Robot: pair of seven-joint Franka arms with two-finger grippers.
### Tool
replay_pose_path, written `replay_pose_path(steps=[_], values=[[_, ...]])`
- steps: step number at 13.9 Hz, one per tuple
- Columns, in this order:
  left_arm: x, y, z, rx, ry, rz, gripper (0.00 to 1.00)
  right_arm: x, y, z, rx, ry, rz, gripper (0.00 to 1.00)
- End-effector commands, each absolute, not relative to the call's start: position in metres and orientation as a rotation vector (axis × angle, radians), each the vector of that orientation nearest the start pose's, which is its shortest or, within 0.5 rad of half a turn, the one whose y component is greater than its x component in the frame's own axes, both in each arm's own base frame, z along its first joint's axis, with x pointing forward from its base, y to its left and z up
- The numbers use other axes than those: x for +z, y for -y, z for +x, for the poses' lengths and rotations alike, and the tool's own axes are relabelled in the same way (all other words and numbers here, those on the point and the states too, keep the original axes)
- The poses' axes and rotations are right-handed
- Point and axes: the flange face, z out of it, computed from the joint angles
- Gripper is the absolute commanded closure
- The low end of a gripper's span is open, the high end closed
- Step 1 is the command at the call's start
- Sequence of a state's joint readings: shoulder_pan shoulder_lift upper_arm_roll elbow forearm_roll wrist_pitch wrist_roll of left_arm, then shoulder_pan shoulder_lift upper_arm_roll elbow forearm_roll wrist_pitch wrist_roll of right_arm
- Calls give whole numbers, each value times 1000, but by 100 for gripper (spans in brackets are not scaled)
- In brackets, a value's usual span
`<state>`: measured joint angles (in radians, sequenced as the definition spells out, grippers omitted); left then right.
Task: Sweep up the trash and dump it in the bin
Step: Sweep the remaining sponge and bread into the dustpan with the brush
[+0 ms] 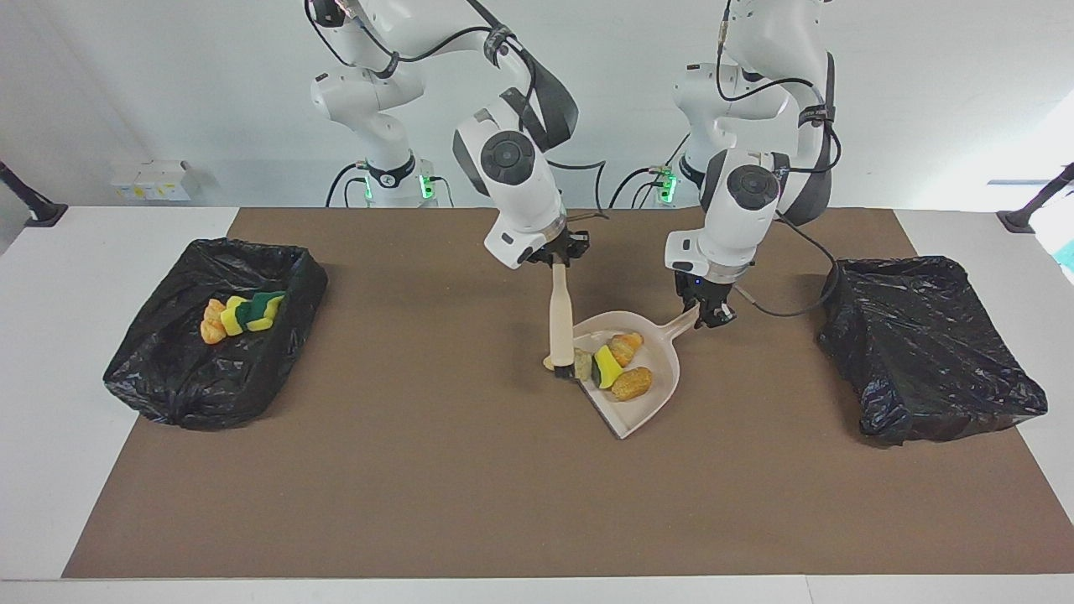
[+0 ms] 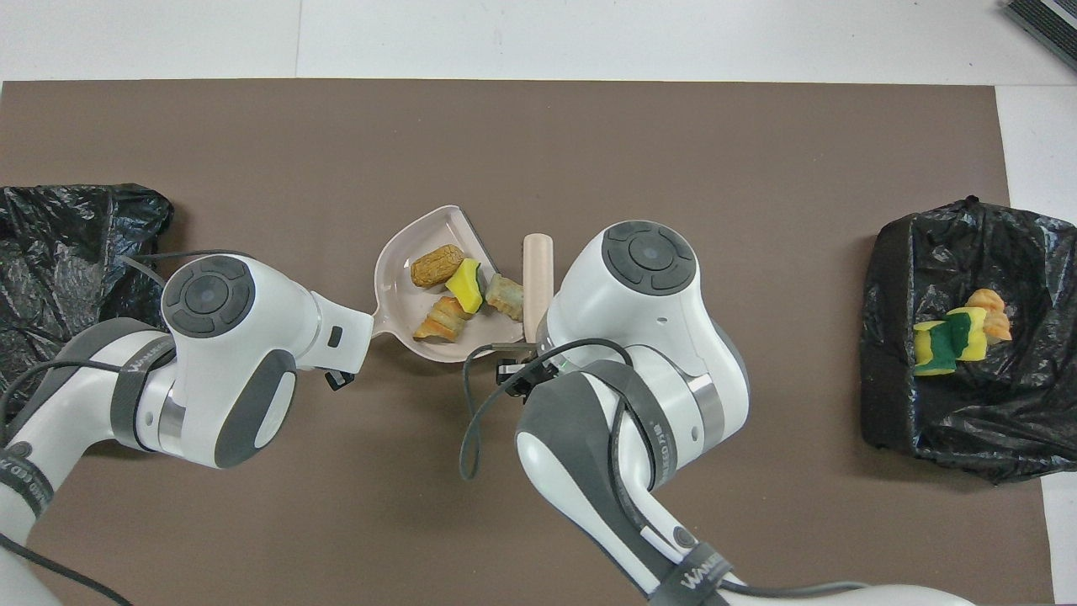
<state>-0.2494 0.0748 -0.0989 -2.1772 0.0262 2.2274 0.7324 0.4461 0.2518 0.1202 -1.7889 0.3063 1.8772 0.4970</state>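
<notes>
My left gripper [image 1: 713, 315] is shut on the handle of the beige dustpan [image 1: 650, 411], which lies on the mat at mid-table; the pan also shows in the overhead view [image 2: 395, 265]. In the pan lie a brown bread piece [image 1: 632, 383], a yellow green-backed sponge chunk [image 1: 605, 367] and an orange piece [image 1: 626, 346]. A tan-green piece [image 1: 583, 362] sits at the pan's lip. My right gripper [image 1: 558, 256] is shut on the beige brush [image 1: 560, 319], held upright with its bristles against that piece. The brush also shows in the overhead view [image 2: 538, 261].
A black-bagged bin [image 1: 168, 369] at the right arm's end of the table holds more trash [image 1: 243, 315], orange and yellow-green bits. A second black-bagged bin [image 1: 923, 361] stands at the left arm's end. White table margins border the brown mat [image 1: 419, 486].
</notes>
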Motion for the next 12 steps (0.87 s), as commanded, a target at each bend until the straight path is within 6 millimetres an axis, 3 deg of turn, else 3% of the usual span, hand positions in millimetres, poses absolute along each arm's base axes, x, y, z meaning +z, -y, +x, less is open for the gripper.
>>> replay_pose_path(steps=[1,3,5,8,12], values=[[359,184,504,-20,-1701,-2631,100,373,-317,490,457,-23,-3011,100],[358,184,503,-15,-1738,-2607,100,354,-319,489,425,13,-3038,100],[360,185,504,-23,-1789,-2560,100,352,-331,483,407,174,-3017,100],[359,182,505,-20,-1793,-2558,100,357,-356,469,393,411,-2951,100],[360,180,509,-37,-1764,-2575,100,374,-389,458,393,420,-2814,100]])
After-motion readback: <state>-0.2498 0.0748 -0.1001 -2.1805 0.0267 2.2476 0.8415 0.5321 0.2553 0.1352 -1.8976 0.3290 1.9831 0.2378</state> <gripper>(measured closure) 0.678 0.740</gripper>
